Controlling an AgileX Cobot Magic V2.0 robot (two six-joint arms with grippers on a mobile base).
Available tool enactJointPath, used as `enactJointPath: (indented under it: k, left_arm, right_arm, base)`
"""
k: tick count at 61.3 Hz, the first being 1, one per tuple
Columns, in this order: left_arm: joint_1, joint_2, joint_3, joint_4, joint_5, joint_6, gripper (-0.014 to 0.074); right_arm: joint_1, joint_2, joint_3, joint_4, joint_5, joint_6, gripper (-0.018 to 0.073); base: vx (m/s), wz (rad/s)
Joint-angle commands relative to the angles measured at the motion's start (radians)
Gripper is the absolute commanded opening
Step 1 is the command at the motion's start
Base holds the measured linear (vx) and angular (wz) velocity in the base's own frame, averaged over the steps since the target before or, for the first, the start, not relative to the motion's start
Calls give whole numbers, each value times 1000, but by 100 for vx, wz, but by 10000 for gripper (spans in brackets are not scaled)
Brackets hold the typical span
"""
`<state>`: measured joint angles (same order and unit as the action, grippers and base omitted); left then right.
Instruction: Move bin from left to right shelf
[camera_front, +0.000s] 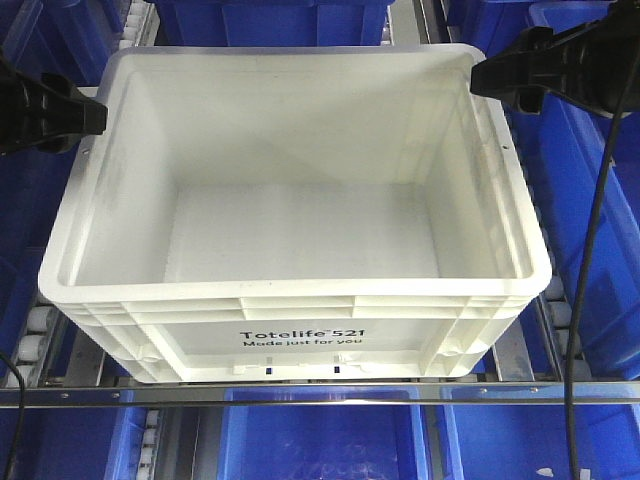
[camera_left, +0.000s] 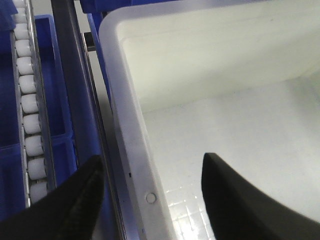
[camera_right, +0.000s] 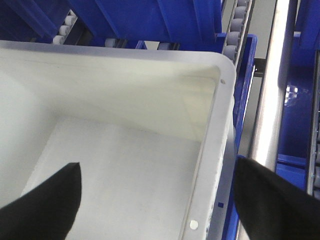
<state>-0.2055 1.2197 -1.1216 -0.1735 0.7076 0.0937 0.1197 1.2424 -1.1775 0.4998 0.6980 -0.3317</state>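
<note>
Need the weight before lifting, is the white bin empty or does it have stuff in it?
Empty: the white bin shows only bare floor and walls in all three views.

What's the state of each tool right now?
Left tool: open, fingers straddling the left rim of the white Totelife bin, not clamped.
Right tool: open, straddling the bin's right rim.
</note>
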Motion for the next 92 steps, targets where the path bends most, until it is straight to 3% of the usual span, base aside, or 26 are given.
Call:
enactJointPath:
  k: [1,11,26,39,48,56,66,73,82,86,92]
  left_arm:
    - [3,-28,-32,-12,-45,-1,418]
    - [3,-58,10,-12,-74,-1,418]
    - [3,-230,272,-19,-217,-1,418]
    - [3,-459,457,-17,-317,-1,418]
    - [3,-675,573,12,-295,-1,418]
    - [3,-870,647,15,-199,-1,418]
    - [3,-1030,671,41,-209,-1,418]
    - [3,-1043,762,68,-383,-1,418]
    - [3,-1043,897,67,-708,-1,418]
    - [3,-1043,936,67,-774,-1,418]
    - [3,-1043,945,60,-784,-2,418]
  right_arm:
    - [-5,-25,-32,-2,-32,-11,587]
    - [-5,-40,0,-5,-23,-14,586]
    - [-5,-206,271,-3,-290,-91,586]
    - [-5,-423,448,-1,-383,-191,586]
    - [-5,-634,580,-1,-383,-221,586]
    - [-5,-837,688,-6,-374,-221,586]
    - [-5,-1034,802,-9,-386,-253,586]
    - [-5,-1048,897,3,-543,-295,586]
    - [-5,-1003,983,3,-766,-300,586]
    - [-5,-997,986,3,-790,-296,586]
    - [-5,-997,986,3,-794,-296,586]
  base:
    - [0,0]
    - [0,0]
    - [0,0]
    - [0,0]
    - [0,0]
    - [0,0]
    - [0,0]
    - [0,0]
    - [0,0]
    - [0,0]
    - [0,0]
